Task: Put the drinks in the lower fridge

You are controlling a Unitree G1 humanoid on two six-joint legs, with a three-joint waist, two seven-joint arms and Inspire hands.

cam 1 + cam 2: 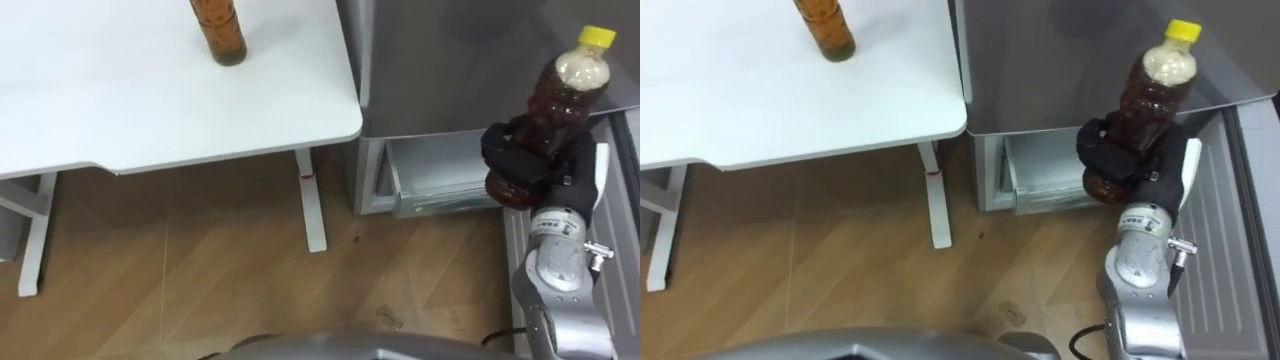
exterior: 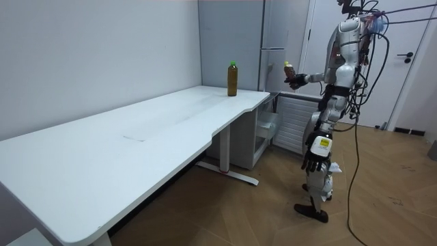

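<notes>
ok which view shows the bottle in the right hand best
The right eye view: the bottle shows close, yellow cap to base, with the right hand curled round its lower half. The left eye view shows much the same; the room view shows it small and far off.

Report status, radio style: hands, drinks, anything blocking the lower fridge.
Right hand shut on yellow-capped bottle, upright. Left hand hanging at side. Second bottle on table. Lower fridge open, nothing blocking.
</notes>
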